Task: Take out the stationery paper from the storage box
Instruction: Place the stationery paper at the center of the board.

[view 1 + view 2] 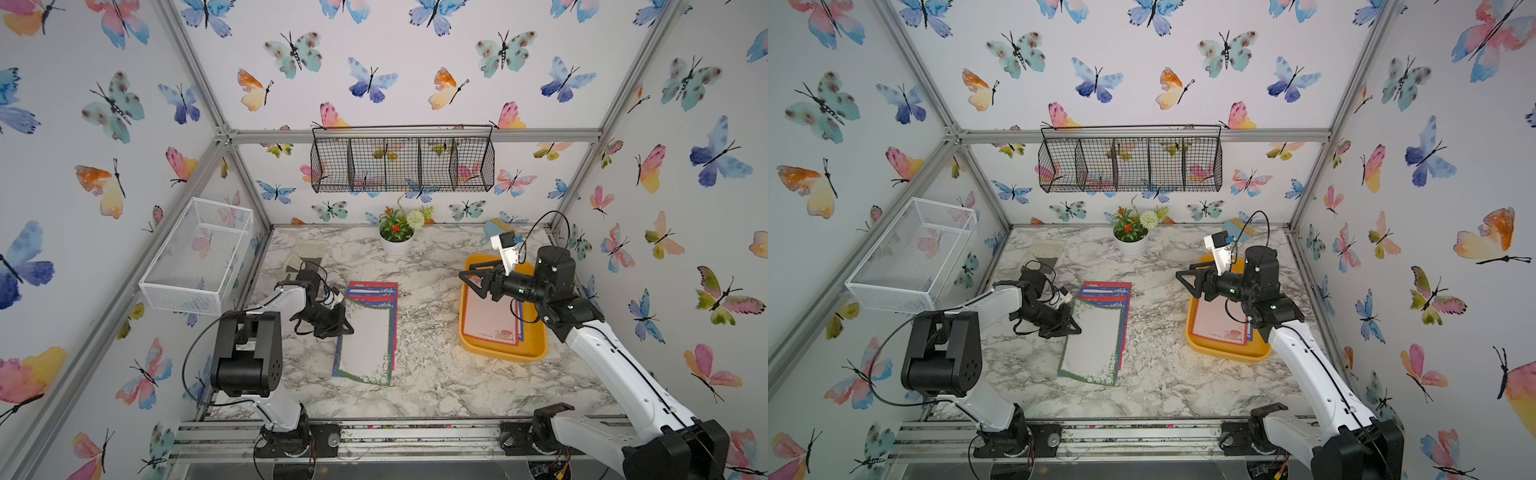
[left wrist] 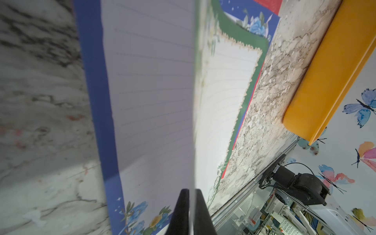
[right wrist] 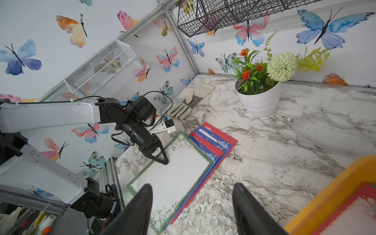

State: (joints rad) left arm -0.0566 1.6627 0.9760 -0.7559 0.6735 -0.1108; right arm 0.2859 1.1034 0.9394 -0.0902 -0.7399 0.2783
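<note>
While this one is looking more than half done, it isn't wrapping up just yet. The marble table is carrying everything, and the yellow storage box is sitting on its right side. Left of centre, a fanned-out batch of the stationery paper is lying on the marble, well apart from the box. Red and blue borders are peeking out at the far end and along the right edge, so I'm counting those sheets as out. On top of them the green-bordered sheet is lying mostly flat, with its left edge being held up a little. Inside the box a pink sheet with a red border is lying face up, and a blue edge is poking out under its right side. So I'm guessing at least two are waiting in there; exactly how many, I can't tell. The left gripper is pinching the left edge of the green-bordered sheet, jaws nearly together with the paper running between them in the left wrist view. To me that sheet is getting set down but isn't let go of yet. The right gripper is hanging spread wide and empty above the far left corner of the box, touching nothing, probably lining up for the next sheet.
</note>
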